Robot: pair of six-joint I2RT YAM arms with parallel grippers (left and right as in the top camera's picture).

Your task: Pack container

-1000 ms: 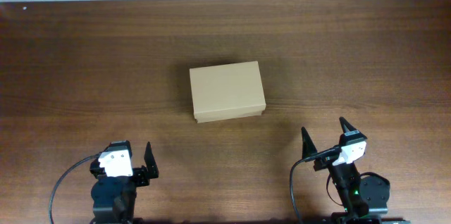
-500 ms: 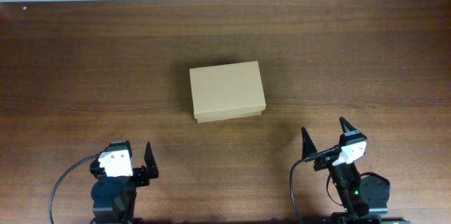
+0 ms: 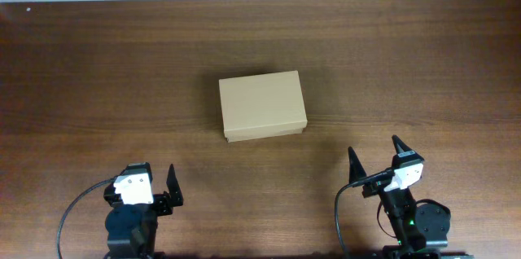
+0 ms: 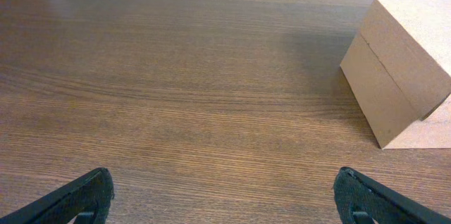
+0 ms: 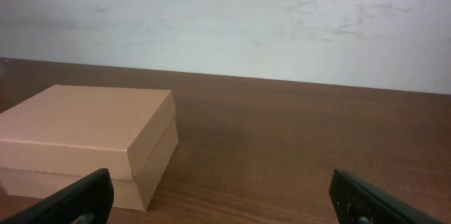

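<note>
The container [image 3: 262, 105] is a plain tan cardboard box with its lid shut, standing in the middle of the wooden table. It also shows at the right edge of the left wrist view [image 4: 402, 69] and at the left of the right wrist view [image 5: 88, 139]. My left gripper [image 3: 151, 184] is open and empty near the front left edge, well short of the box; its fingers show in the left wrist view [image 4: 225, 199]. My right gripper [image 3: 376, 160] is open and empty at the front right, its fingers showing in the right wrist view [image 5: 218, 199].
The brown wooden table [image 3: 98, 72] runs back to a white wall [image 5: 282, 20] beyond its far edge. Black cables loop beside each arm base at the front edge.
</note>
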